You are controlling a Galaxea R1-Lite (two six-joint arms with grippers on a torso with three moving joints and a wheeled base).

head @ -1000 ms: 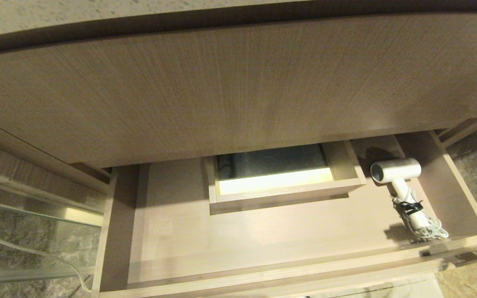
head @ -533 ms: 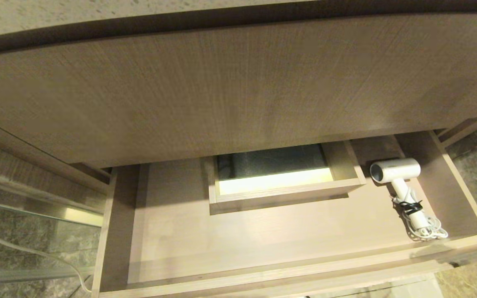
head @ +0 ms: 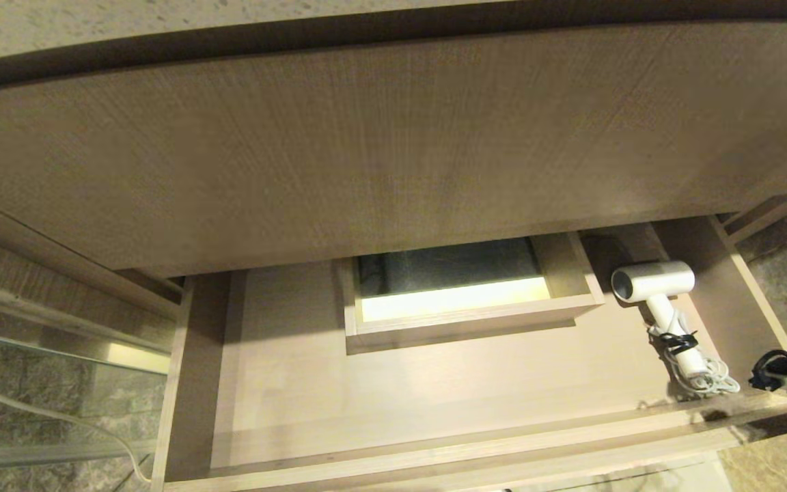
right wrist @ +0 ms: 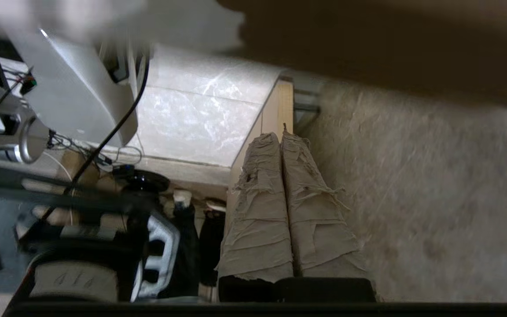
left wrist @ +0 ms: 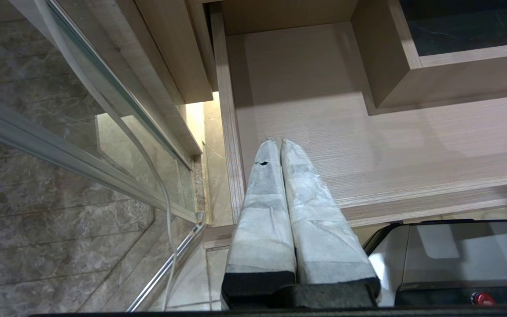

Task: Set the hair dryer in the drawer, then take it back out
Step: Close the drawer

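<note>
At the left, the left hand (left wrist: 277,143) hangs parked over the left end of the open drawer (head: 434,444), its wrapped fingers (left wrist: 264,193) pressed together on nothing. The drawer floor runs bare across the middle, past the boxed cutout (head: 468,301) at its back, under the taller wood-grain panel (head: 366,150).

The hair dryer (head: 663,301) lies on the floor of the drawer's right end, near the right wall. Its short barrel lies roughly crosswise, the grey round end facing left toward the cutout. The handle is the long axis: it runs from the barrel toward the drawer's front rail, slanting slightly right, and ends in the bundled cord (head: 708,379) with its black tie (head: 679,339).

At the far right edge of the head view, part of the right arm (head: 786,372) shows just beyond the drawer's front right corner. The right hand (right wrist: 280,132) has its fingers pressed together and holds nothing; its wrist view is too blurred to place it closely.

The dryer being in, the step in hand appears to be closing the drawer. To do it well, the right hand should stay shut, push the drawer's front inward, and avoid the loose cord.
</note>
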